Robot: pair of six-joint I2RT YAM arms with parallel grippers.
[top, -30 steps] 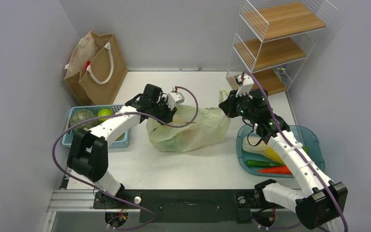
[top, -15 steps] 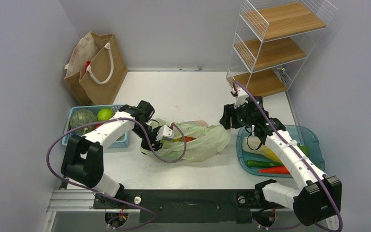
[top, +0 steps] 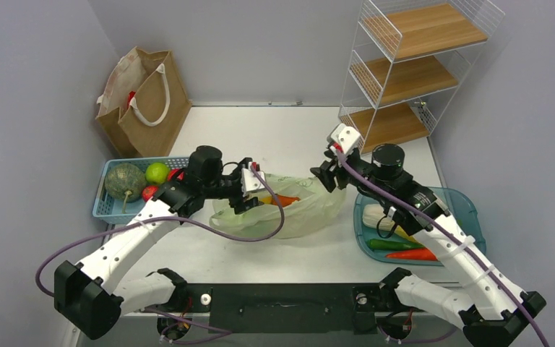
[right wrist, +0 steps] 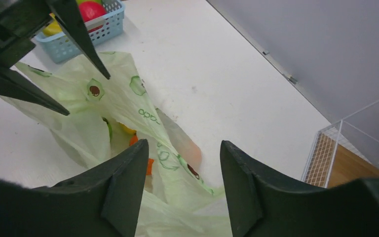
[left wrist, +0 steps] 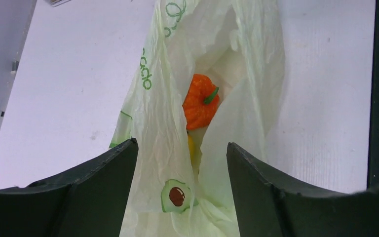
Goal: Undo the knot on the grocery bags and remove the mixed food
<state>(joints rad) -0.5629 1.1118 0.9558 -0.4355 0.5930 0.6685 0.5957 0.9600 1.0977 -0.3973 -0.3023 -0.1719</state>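
Observation:
The pale green plastic bag lies slumped on the table with its mouth gaping, and no knot shows on it. Inside it sits a ribbed orange piece of the mixed food, with something yellow just below it. My left gripper is open at the bag's left end, and its jaws are empty above the bag film. My right gripper hovers open above the bag's right end. The brown paper bag stands at the back left.
A blue basket with a melon, a green fruit and red items sits left of the bag. At the right, a blue tray holds cabbage, a green pepper and a red one. A wire shelf stands at the back right.
Both grippers have opened and let go of the plastic bag, which has sunk flat. The left gripper rose to the bag's left end; the right one moved left over it.

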